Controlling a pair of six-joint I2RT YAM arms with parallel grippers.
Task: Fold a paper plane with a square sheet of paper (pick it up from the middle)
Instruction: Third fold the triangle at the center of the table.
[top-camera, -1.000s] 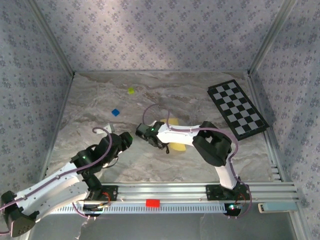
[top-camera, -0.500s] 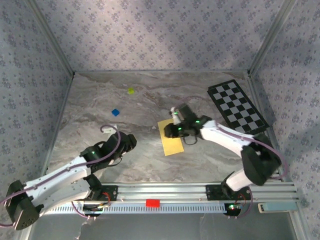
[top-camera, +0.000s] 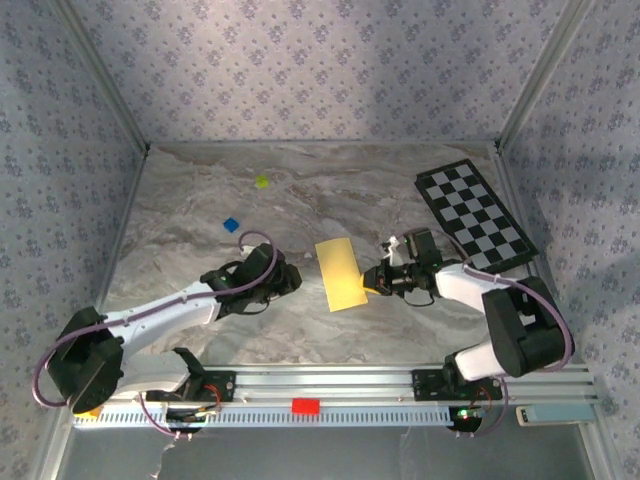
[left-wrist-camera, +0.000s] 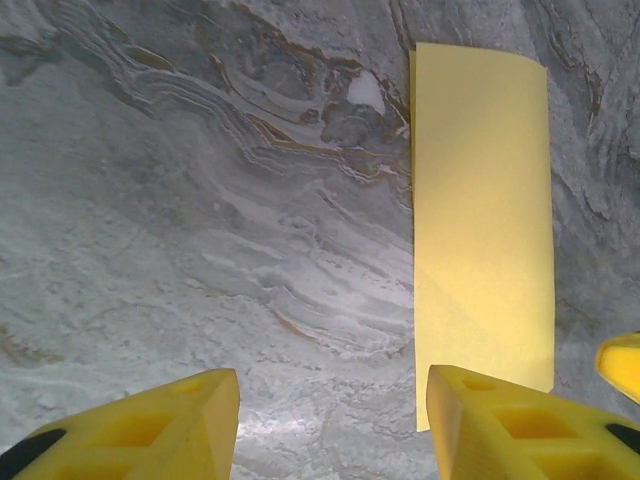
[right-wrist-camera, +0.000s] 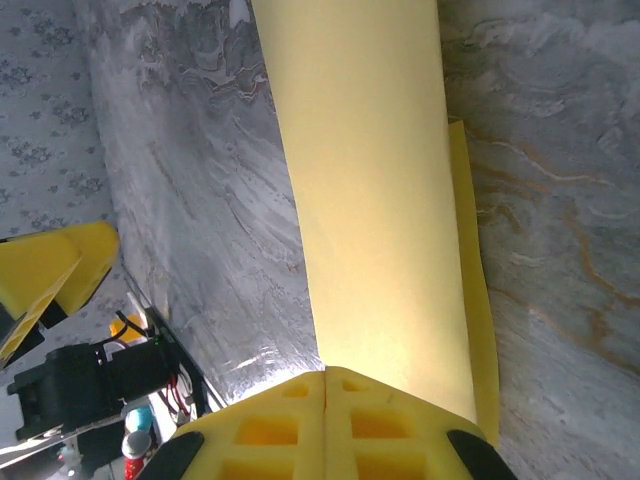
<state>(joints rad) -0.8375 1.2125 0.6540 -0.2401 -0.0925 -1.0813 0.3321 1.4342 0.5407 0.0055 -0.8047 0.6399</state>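
Tabletop (top-camera: 200, 190) of grey marble, patterned walls (top-camera: 320, 70), yellow paper (top-camera: 342, 275)

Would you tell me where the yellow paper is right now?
In the top view, the yellow paper lies mid-table between left gripper and right gripper.

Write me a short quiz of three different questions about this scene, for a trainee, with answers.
1. True or false: the square sheet of paper lies unfolded.
2. Whose jaws are shut? A the left arm's; B the right arm's; C both.
3. Fill in: the checkered board lies in the far ___ corner of the table.
Key: 1 false, it is folded in half. 2 B: right gripper shut, left gripper open. 3 right.
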